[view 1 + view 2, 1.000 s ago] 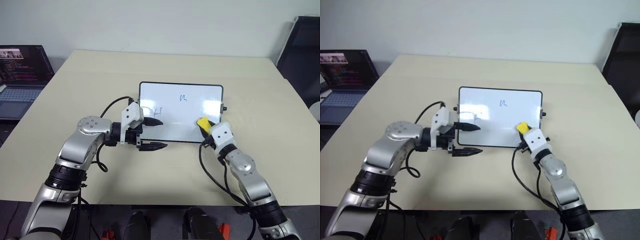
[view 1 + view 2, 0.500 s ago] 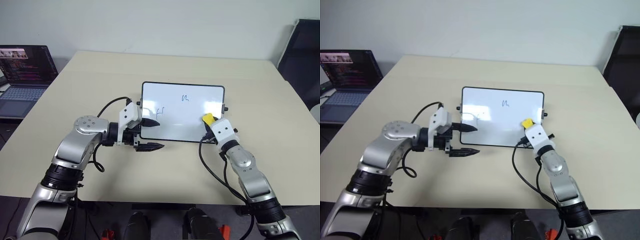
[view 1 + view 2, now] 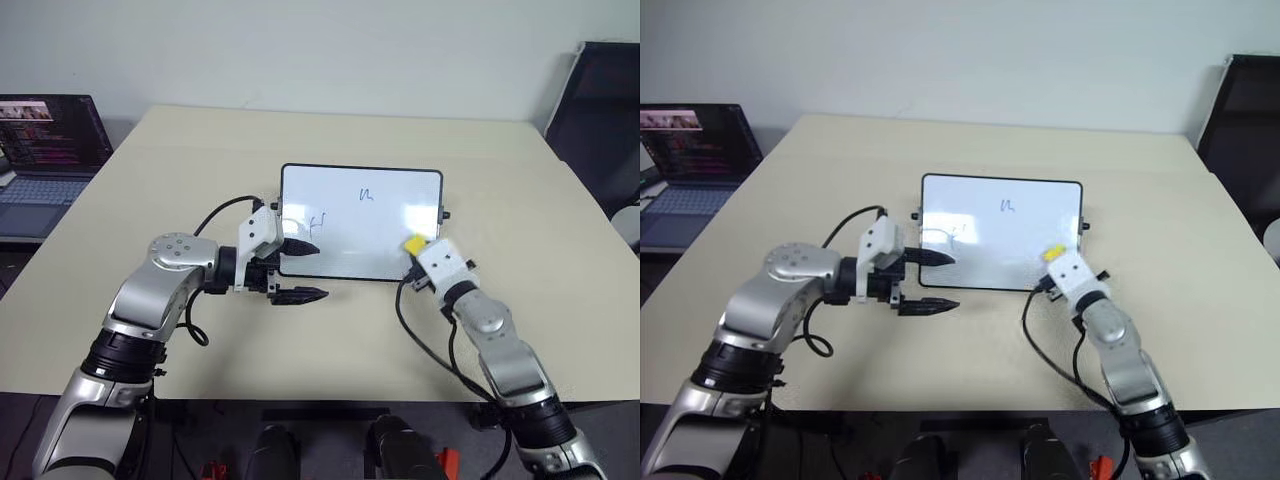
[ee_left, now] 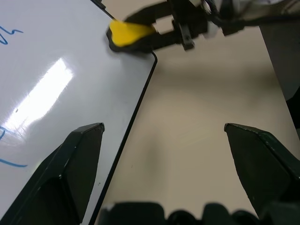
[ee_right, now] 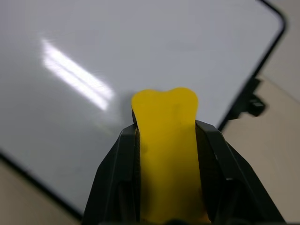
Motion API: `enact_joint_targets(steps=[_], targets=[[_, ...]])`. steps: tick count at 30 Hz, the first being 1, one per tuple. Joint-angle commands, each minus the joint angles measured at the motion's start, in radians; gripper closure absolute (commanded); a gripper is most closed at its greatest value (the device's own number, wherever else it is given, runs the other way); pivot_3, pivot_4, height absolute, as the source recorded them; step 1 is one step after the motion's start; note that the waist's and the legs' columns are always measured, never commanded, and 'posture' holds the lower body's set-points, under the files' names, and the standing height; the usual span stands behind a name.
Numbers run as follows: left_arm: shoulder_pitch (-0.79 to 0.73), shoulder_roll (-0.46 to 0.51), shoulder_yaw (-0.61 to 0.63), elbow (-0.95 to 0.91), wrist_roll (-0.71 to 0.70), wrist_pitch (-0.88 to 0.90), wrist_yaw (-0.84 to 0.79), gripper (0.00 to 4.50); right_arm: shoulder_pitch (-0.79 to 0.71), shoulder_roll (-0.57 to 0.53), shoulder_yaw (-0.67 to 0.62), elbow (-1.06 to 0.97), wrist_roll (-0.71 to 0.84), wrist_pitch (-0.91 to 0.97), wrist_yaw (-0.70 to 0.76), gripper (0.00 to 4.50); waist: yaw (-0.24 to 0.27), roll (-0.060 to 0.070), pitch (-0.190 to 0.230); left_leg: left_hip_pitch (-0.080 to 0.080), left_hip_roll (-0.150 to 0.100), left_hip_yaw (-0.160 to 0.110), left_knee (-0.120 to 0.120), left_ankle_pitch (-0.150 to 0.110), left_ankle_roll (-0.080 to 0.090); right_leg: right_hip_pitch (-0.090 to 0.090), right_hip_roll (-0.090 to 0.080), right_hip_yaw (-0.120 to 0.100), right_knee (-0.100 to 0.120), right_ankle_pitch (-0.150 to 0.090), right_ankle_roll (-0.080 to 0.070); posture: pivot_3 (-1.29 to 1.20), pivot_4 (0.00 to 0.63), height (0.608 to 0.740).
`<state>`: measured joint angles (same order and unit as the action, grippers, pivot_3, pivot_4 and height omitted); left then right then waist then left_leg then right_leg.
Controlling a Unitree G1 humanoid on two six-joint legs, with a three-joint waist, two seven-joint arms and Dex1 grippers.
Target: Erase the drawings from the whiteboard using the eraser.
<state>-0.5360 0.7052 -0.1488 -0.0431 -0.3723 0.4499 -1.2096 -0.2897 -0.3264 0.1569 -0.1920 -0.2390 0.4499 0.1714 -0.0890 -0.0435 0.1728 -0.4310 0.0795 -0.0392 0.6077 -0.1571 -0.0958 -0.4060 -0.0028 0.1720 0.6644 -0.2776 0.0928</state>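
Beige counter (image 3: 330, 330) carries the whiteboard (image 3: 385, 235) unclamped, so with the right pincer (image 5: 164, 136) clenched on the eraser (image 3: 411, 243) at its near corner and the left pincer (image 3: 300, 270) released beside it, wiping toward the drawings (image 3: 366, 195) could push the board away.

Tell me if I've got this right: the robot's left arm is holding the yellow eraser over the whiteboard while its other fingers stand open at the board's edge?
Not quite: the right gripper holds the yellow eraser, its fingers clamped on both sides, as the right wrist view shows. The left gripper is the open one, at the edge of the whiteboard.
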Motion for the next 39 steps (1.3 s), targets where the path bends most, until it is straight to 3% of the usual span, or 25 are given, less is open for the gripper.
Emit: enact_joint_targets(steps=[1, 9, 13, 17, 25, 32, 39], targets=[[-0.004, 0.009, 0.028, -0.031, -0.008, -0.017, -0.001, 0.0, -0.01, 0.002, -0.009, 0.009, -0.021, 0.04, -0.003, 3.25, 0.001, 0.0, 0.0, 0.0, 0.0, 0.0, 0.0, 0.0, 0.0, 0.0, 0.0, 0.0, 0.0, 0.0, 0.0, 0.0, 0.15, 0.74], [-0.007, 0.005, 0.029, -0.024, -0.006, -0.022, 0.002, 0.0, 0.065, -0.096, 0.101, -0.094, -0.01, 0.181, 0.217, 3.25, -0.001, 0.0, 0.0, 0.0, 0.0, 0.0, -0.003, 0.0, 0.0, 0.001, 0.0, -0.001, 0.001, 0.0, 0.0, 0.0, 0.15, 0.74], [-0.005, 0.004, 0.029, -0.02, -0.005, -0.027, 0.001, 0.0, 0.055, -0.113, 0.124, -0.12, -0.035, 0.205, 0.235, 3.25, -0.002, 0.0, 0.0, 0.0, 0.0, 0.0, -0.003, 0.0, 0.0, 0.001, 0.0, 0.0, 0.001, 0.0, 0.0, 0.0, 0.15, 0.74], [0.004, 0.004, 0.03, -0.018, -0.004, -0.037, 0.001, 0.0, 0.033, -0.113, 0.11, -0.125, -0.05, 0.208, 0.22, 3.25, -0.001, 0.0, 0.0, 0.0, 0.0, 0.0, -0.001, 0.0, 0.0, -0.001, 0.0, 0.0, -0.001, 0.0, 0.0, 0.0, 0.15, 0.74], [0.043, -0.006, 0.105, -0.054, -0.04, 0.005, 0.086, 0.0, 0.103, -0.123, -0.04, -0.345, 0.08, 0.298, 0.3, 3.25, 0.005, 0.0, 0.0, -0.003, 0.0, 0.0, -0.004, 0.0, 0.0, -0.001, 0.0, 0.0, 0.0, 0.0, 0.0, 0.0, 0.15, 0.74], [0.035, -0.022, 0.128, -0.067, -0.041, 0.005, 0.141, 0.0, 0.046, -0.11, -0.073, -0.318, 0.08, 0.22, 0.244, 3.25, 0.003, 0.001, 0.001, -0.003, 0.0, 0.0, -0.015, 0.0, -0.001, -0.005, 0.0, -0.001, -0.001, -0.003, 0.001, 0.0, 0.15, 0.74], [-0.046, -0.084, 0.195, -0.09, -0.066, 0.046, 0.287, 0.0, 0.046, -0.095, -0.107, -0.397, 0.226, 0.143, 0.337, 3.25, 0.006, 0.001, 0.001, -0.003, 0.0, 0.0, -0.015, 0.0, -0.001, -0.004, 0.0, -0.001, -0.001, -0.003, 0.001, 0.0, 0.15, 0.74]])
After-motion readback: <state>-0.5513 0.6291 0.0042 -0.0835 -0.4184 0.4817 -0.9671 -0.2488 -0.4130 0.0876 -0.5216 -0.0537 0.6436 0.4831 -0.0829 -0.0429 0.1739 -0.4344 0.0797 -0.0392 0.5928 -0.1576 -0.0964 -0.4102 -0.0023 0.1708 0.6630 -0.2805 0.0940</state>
